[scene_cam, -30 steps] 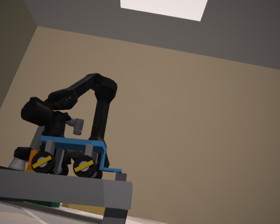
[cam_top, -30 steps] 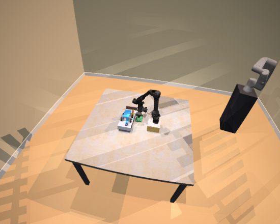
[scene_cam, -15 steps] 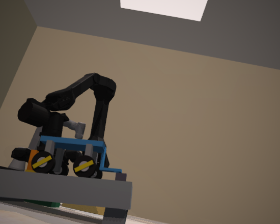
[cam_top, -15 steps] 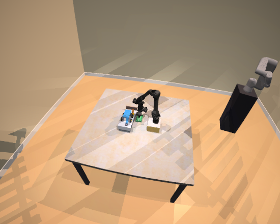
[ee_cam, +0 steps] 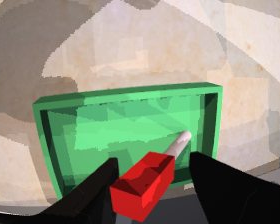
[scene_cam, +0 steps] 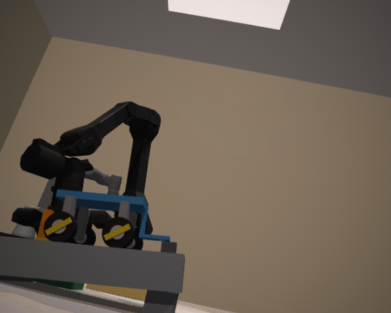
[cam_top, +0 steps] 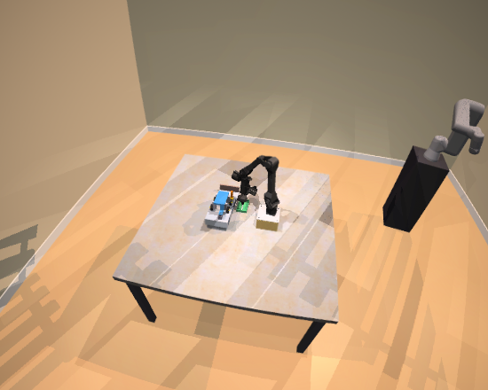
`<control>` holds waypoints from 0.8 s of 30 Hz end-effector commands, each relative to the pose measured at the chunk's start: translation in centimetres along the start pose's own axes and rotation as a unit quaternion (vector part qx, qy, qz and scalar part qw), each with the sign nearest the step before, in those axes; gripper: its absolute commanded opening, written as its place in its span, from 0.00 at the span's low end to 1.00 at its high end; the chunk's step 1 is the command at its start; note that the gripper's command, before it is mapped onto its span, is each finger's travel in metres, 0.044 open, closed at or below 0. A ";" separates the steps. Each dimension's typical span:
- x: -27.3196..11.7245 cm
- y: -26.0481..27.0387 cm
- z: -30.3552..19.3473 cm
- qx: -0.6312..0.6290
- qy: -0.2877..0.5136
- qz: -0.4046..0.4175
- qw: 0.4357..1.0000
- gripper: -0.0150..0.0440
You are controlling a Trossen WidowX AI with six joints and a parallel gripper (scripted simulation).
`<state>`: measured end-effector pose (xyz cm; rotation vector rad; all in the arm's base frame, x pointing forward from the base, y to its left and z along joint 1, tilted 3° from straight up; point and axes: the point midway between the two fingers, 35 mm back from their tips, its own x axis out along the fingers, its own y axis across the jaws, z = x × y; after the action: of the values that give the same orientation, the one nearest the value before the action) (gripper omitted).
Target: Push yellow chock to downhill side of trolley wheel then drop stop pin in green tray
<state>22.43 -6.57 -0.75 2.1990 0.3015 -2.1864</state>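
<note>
The blue trolley [cam_top: 222,198] [scene_cam: 101,198] stands on the grey ramp [cam_top: 216,222] [scene_cam: 94,261]. The chock's orange handle [cam_top: 232,194] [scene_cam: 44,222] stands at the downhill side of a trolley wheel; the wheel partly hides it, so contact is unclear. My gripper [cam_top: 242,201] [ee_cam: 153,163] is open, low over the green tray [ee_cam: 126,130]. The red-headed stop pin [ee_cam: 142,187] lies loose between the fingers, with gaps on both sides. Its pale shaft reaches over the tray; the head is at the tray's near side. In the exterior view the trolley hides the fingertips.
A brown board [cam_top: 229,188] stands at the ramp's low end. The arm's base block [cam_top: 267,222] is to the right of the tray. The ramp and trolley stand close to the left of the gripper in the top view. A grey arm on a black pedestal [cam_top: 412,191] stands off the table.
</note>
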 end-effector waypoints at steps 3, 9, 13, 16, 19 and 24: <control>0.2 0.4 -0.1 -0.003 0.000 0.001 1.000 0.58; 0.4 0.7 -0.1 -0.003 0.000 0.001 1.000 0.58; 0.5 0.9 -0.1 -0.003 0.000 0.001 1.000 0.58; 0.6 1.1 -0.1 -0.003 0.000 0.001 1.000 0.58; 0.7 1.2 -0.1 -0.003 0.000 0.001 1.000 0.58; 0.8 1.4 -0.1 -0.003 0.000 0.001 1.000 0.58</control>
<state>22.65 -7.66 -1.58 2.1982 0.3005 -2.1866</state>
